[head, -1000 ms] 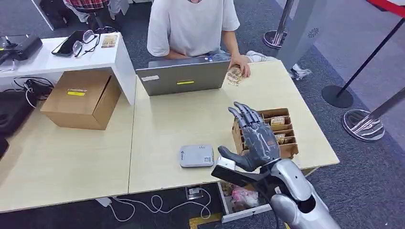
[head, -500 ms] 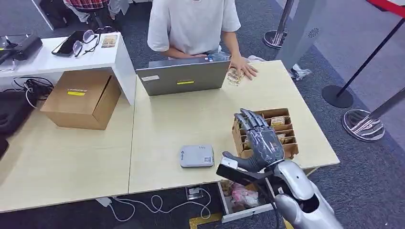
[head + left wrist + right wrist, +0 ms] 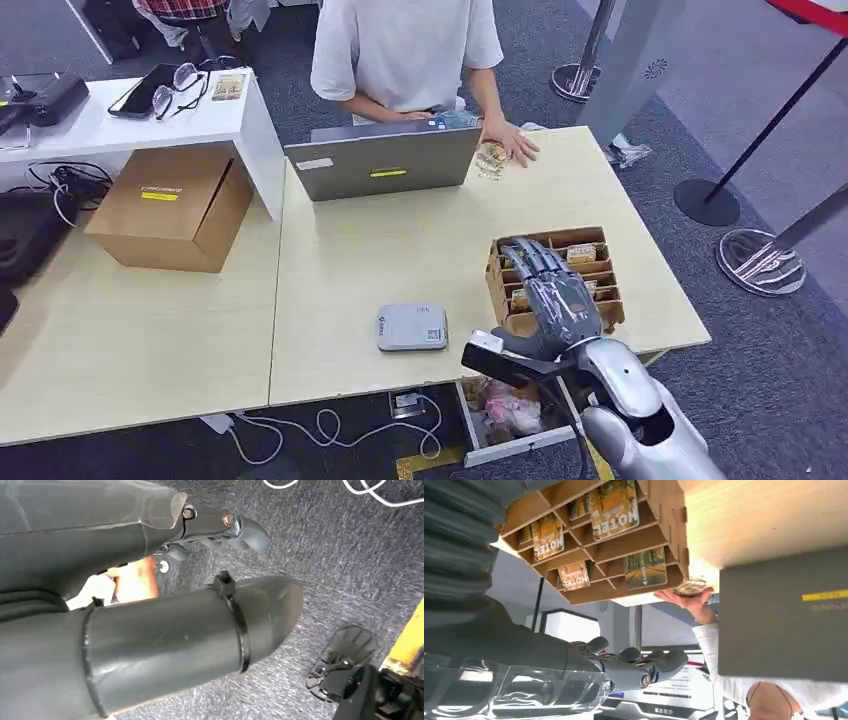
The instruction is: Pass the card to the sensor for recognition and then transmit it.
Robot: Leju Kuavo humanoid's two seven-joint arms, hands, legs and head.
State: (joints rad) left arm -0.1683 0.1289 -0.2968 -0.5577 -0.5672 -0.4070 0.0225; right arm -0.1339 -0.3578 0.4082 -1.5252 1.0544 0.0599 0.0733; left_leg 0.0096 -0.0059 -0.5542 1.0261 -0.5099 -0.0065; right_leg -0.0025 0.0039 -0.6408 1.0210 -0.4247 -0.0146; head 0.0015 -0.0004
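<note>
My right hand (image 3: pixel 557 300) hovers over the near left part of the brown cardboard card rack (image 3: pixel 592 262) by the table's right edge, fingers stretched out and apart, holding nothing. In the right wrist view its fingers (image 3: pixel 639 666) reach past the rack (image 3: pixel 659 540), whose slots hold several orange cards (image 3: pixel 614 506) printed HOTEL. The grey flat sensor box (image 3: pixel 411 327) lies on the table left of this hand. My left hand (image 3: pixel 200 630) hangs above the grey carpet with nothing in it, fingers (image 3: pixel 225 527) loosely extended.
A person in a white shirt (image 3: pixel 400 50) sits across the table behind a grey laptop (image 3: pixel 382 162), one hand (image 3: pixel 510 140) resting on a small pile of cards (image 3: pixel 490 160). A cardboard box (image 3: pixel 172 205) stands at the left. Stanchion bases (image 3: pixel 760 262) stand on the floor at the right.
My right hand has come down and drawn nearer, from above the table to just over the card rack. The person's hand has shifted slightly beside the cards.
</note>
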